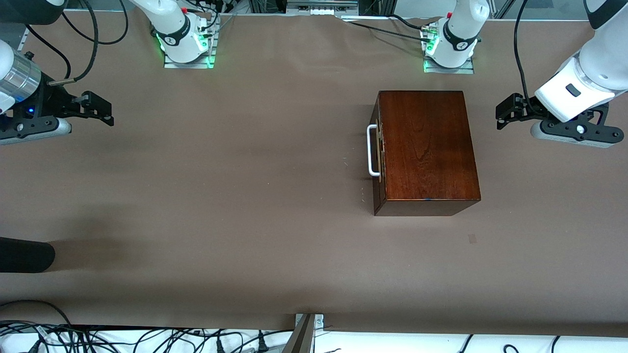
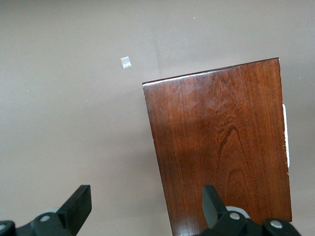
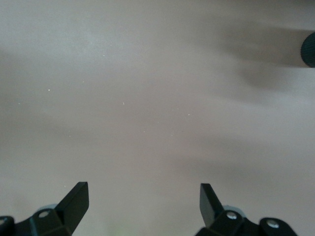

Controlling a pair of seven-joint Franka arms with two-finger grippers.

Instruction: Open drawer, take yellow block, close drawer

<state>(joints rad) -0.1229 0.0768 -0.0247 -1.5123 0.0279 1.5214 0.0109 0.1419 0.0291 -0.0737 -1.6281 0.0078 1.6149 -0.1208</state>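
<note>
Dark wooden box [image 1: 429, 147] sits on the brown table [image 1: 221, 196], toward the left arm's end, close to the left arm's base. Glossy reddish-brown finish, visible grain on the top, rectangular, long axis running from the bases toward the front camera.

The drawer [image 1: 379, 152] is fully shut, its front flush with the box face that looks toward the right arm's end. Front panel is the same dark red-brown, with a brass plate and a white bar handle [image 1: 372, 150] standing off it. Handle runs along the face, both ends bent back into the panel. In the left wrist view only a thin white sliver of it shows past the box edge. No pale tray visible. Yellow block isn't visible in any view.

Left gripper [image 1: 505, 112] hangs in the air over bare table just beside the box, at the left arm's end. Jaws spread wide, nothing between them.

Right gripper [image 1: 98, 109] hovers over bare table at the right arm's end, well apart from the box. Jaws also spread wide, empty.

Small pale tape scrap [image 1: 472, 239] lies on the table near the box corner, nearer the front camera.
</note>
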